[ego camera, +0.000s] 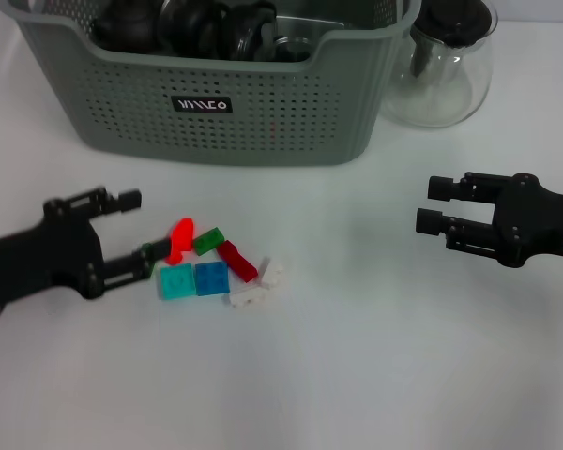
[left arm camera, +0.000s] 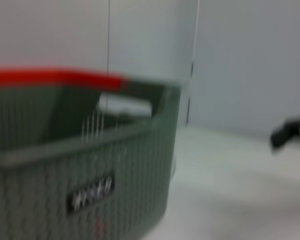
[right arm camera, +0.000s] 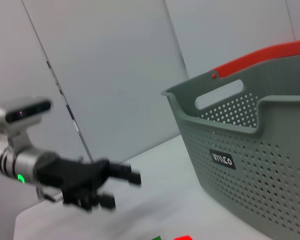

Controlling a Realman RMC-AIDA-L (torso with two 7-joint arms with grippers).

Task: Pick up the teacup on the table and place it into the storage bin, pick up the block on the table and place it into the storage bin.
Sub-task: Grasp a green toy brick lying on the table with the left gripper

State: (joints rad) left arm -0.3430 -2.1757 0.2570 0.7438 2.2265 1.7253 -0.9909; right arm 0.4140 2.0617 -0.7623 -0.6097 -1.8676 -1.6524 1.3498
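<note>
Grey-green storage bin [ego camera: 263, 112] (perforated walls)

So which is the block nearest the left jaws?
Start at the grey-green storage bin; on the table in front of its label lies a cluster of small blocks. At the cluster's left edge, beside the left gripper, is a green block, the one partly hidden under its finger.

One storage bin [ego camera: 263, 117] stands on the worktop [ego camera: 375, 356], with one black label [ego camera: 203, 104] on its front wall. Beside it is one clear glass teapot [ego camera: 443, 66]. Eight small blocks lie in a loose cluster — one bright red [ego camera: 180, 236], two green [ego camera: 208, 241], one dark red [ego camera: 236, 260], one turquoise [ego camera: 176, 281], one blue [ego camera: 211, 277] and two white [ego camera: 259, 286]. Several dark, rounded items sit inside the bin — their number cannot be told. Two end effectors are in view: the left end effector [ego camera: 136, 225] and the right end effector [ego camera: 430, 204].
</note>
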